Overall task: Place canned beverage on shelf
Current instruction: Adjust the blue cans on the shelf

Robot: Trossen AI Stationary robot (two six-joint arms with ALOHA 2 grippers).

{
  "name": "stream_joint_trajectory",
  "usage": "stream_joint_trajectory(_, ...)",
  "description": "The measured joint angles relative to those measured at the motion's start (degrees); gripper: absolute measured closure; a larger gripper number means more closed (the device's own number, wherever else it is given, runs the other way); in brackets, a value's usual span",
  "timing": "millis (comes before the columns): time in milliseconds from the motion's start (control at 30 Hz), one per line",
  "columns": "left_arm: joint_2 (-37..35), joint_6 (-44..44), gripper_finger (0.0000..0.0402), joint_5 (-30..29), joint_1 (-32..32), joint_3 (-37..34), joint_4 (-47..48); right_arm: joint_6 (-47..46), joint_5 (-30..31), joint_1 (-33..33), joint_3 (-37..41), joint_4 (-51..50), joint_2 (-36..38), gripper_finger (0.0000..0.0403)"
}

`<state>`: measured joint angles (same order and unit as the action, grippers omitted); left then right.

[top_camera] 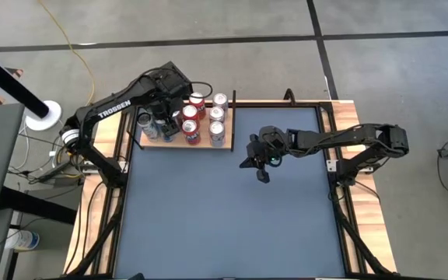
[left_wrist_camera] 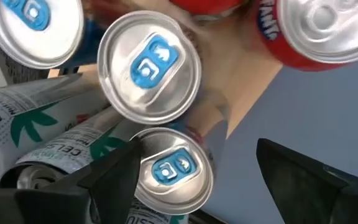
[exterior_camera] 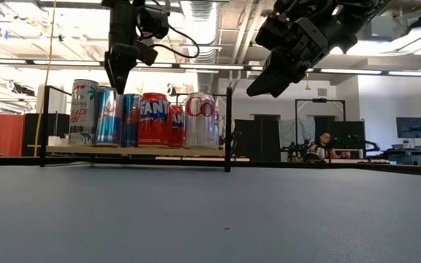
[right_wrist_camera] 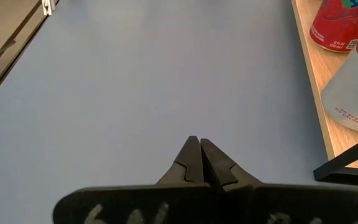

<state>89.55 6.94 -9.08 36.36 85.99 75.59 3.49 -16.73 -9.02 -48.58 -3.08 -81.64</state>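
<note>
Silver-topped can [left_wrist_camera: 169,173], blue tab, upright

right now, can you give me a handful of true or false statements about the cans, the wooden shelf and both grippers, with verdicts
1. The left gripper hangs above the cans on the light-brown wood-grain shelf. True.
2. The right gripper is wide open. False: its fingers are pressed together.
3. The red Fanta can lies tipped over on the blue tabletop. False: it stands upright on the shelf.
4. The right gripper holds nothing, over bare tabletop beside the shelf. True.
5. The left gripper is open above a blue-tabbed silver can top. True.
</note>
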Motion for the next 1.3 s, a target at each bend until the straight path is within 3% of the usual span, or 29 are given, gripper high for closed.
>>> stream_joint_trajectory(567, -2.6, 0.9, 0.0097, 6.4, -0.1, 1.8, -0.1, 0.0, 0.0, -1.8, 0.0, 0.1, 0.0, 0.0403)
stream_joint_trajectory(833, -4.2, -0.1, 0.0097, 5.0, -0.1, 2.2, 2.6, 0.0, 0.0, -2.4, 0.0, 0.1, 0.0, 0.0403)
stream_joint_trajectory(1300, -4.2, 3.9, 0.0097, 0.7, 0.2, -3.7, -4.7, -0.2, -2.7, -2.2, 0.0, 0.1, 0.0, 0.0403)
